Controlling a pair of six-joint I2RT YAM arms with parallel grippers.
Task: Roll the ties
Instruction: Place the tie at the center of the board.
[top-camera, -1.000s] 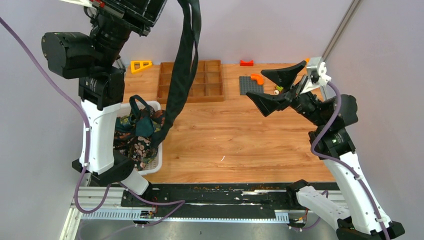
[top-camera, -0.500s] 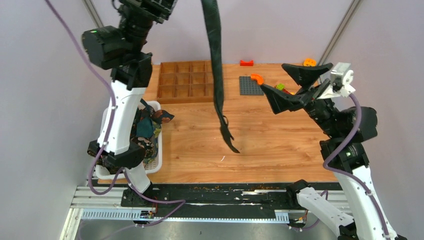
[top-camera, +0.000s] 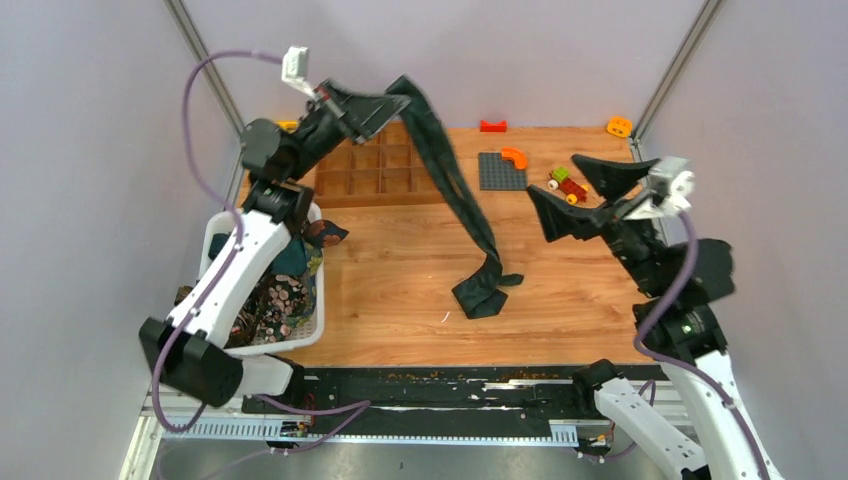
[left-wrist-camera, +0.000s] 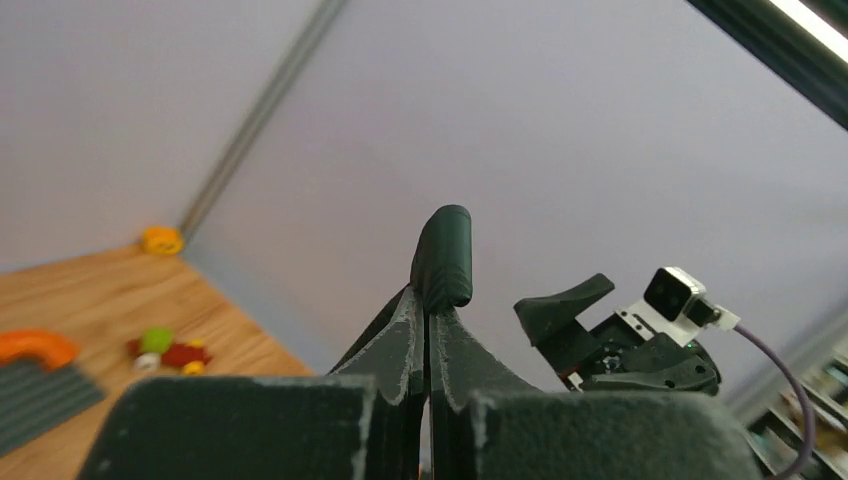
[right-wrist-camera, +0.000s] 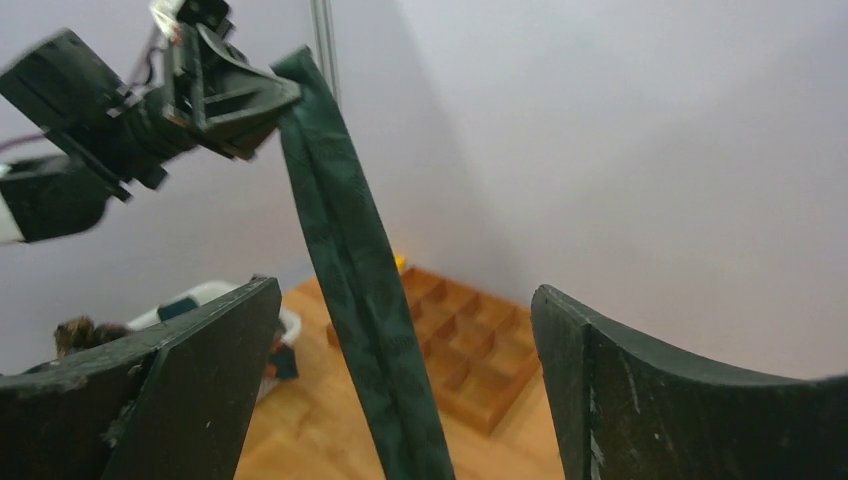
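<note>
**A:** How is the left claw (top-camera: 392, 101) holding?

**B:** It is pinched fully shut on the top of the dark tie (top-camera: 455, 185). The wrist view shows a small fold of fabric poking out past the closed tips. The rest hangs down and away from that claw toward the right arm. Its lower end lies crumpled on the table (top-camera: 400, 270), well below the claw.

**A:** And the right claw (top-camera: 553, 176)?

**B:** It is spread wide and holds nothing. It sits off to one side of the hanging strip, apart from it.

**A:** What worries you?

**B:** The grip is only on a small fold at the very tips, so I judge that a tug or a swing could slip it free. The end on the table is bunched and twisted, and laid out like that the tie would roll crooked. The strip also passes over the wooden tray (top-camera: 350, 185) just beneath the left claw. A careless lowering could drape it across the dividers, or drag it toward the toy bricks (top-camera: 566, 183) below the right claw.

**A:** Containers?

**B:** The tray compartments I can see look empty. The white basket (top-camera: 320, 318) sits low beside the left arm, to the left of its claw. It holds a teal tie (top-camera: 290, 255) and a brown patterned tie (top-camera: 272, 300) heaped together, with one end spilling over the rim.
</note>
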